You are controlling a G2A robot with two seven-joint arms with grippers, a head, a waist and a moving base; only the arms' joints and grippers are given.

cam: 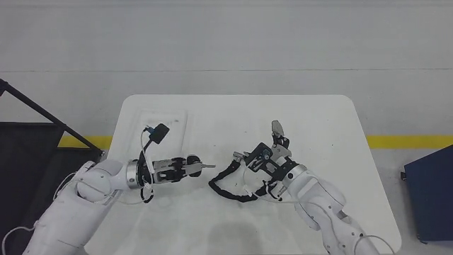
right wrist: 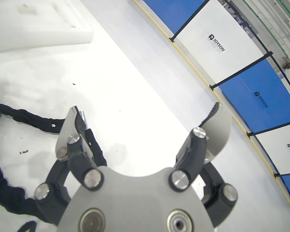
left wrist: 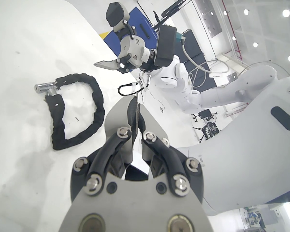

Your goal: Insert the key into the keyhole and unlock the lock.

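Left gripper is pinching the key between its pads, blade pointing across the table toward the other arm; the chain lock is lying flat just ahead of that tip, not touching it, between the two arms; its metal head is sitting at one end of the loop (keyhole too small to make out); right gripper is hanging spread wide, holding nothing, one finger close beside the chain.

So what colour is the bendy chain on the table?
The chain is black, its lock end shiny silver; left wrist view shows it best.
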